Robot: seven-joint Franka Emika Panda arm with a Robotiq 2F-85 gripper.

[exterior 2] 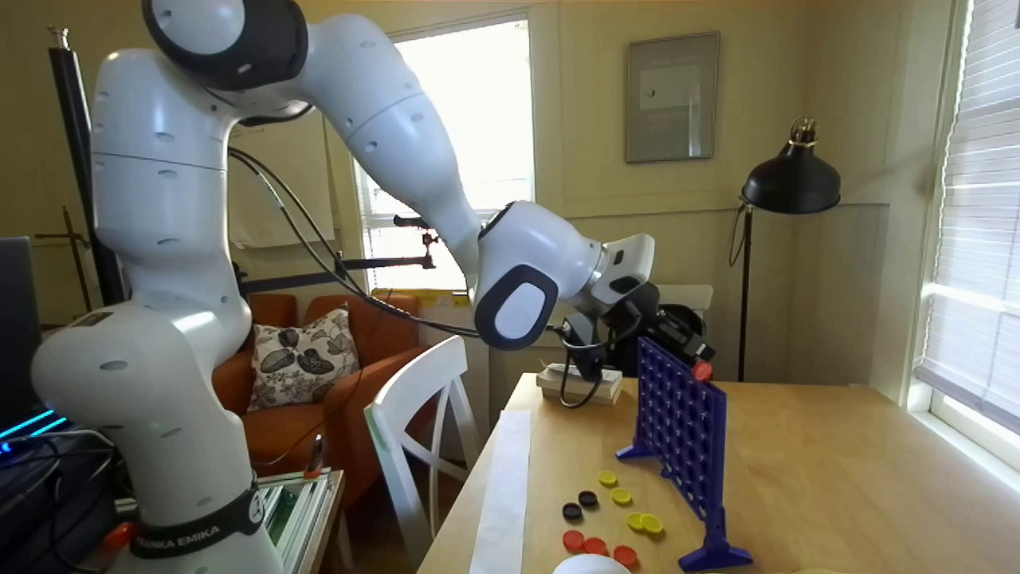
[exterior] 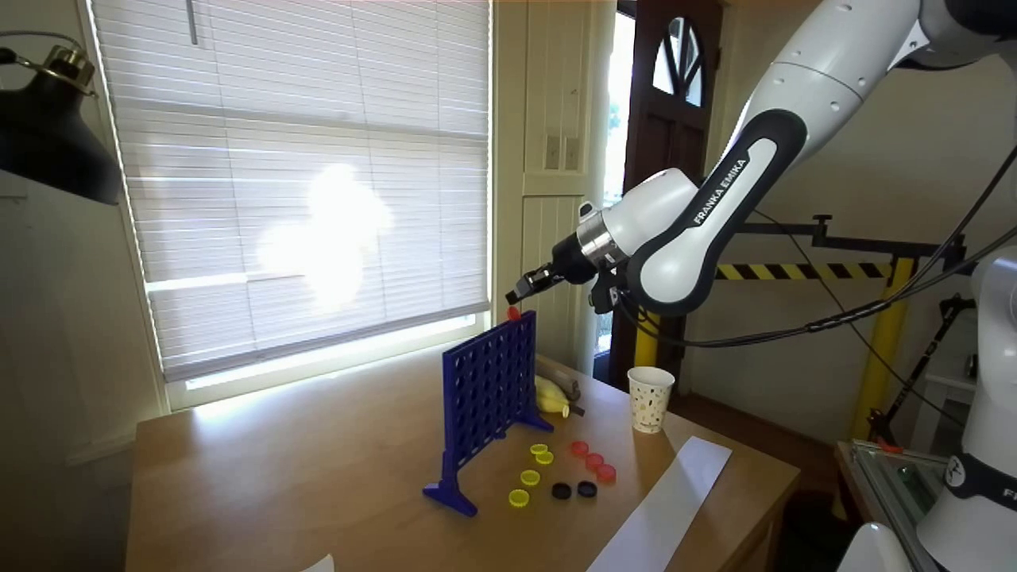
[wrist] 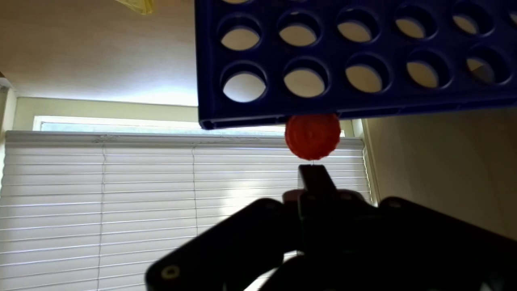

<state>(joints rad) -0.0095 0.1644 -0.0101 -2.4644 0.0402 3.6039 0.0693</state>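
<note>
One red disc (wrist: 312,137) with a ridged rim was seated at the top edge of a blue plastic grid (wrist: 275,83), pierced by round holes and stood on a smooth wooden bench (exterior: 318,477). The arm (exterior: 802,87) was extended, with its wrist slanted downward. The claw (wrist: 311,169) was clenched, and the disc was seen just beyond and below its tips.

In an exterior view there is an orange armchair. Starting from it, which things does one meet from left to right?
Orange armchair, white chair, white strip, two black discs, blue rack with a red disc at its top edge, black lamp, white window blinds.
</note>
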